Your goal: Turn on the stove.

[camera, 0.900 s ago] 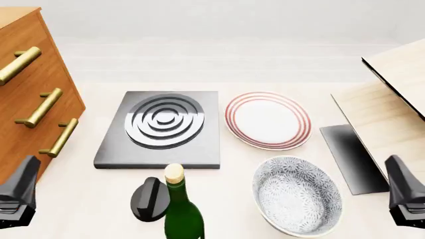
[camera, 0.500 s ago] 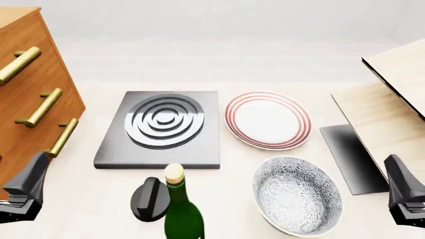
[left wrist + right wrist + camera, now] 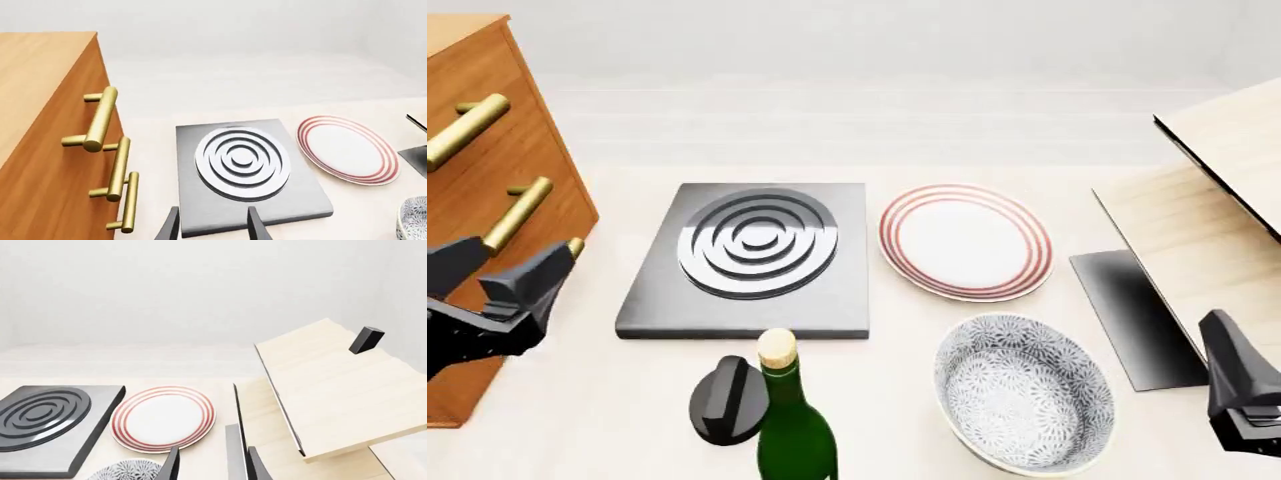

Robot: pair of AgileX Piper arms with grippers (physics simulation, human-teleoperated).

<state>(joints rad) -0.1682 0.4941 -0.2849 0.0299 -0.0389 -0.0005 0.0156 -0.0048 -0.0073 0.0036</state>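
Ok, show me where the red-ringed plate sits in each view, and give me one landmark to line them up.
Front view: plate at centre right, beyond the patterned bowl.
Left wrist view: plate at the right.
Right wrist view: plate at lower centre left.
Shared landmark: the stove lies beside the plate in all three.

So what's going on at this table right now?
Two robot arms sit at a table set with a stove, its separate black knob, a green bottle, a red-ringed plate and a patterned bowl. Neither arm is holding anything. The left tool hangs open beside the wooden drawer cabinet, short of the stove. The right tool waits at the table's near right edge. The knob, close beside the bottle, is untouched.
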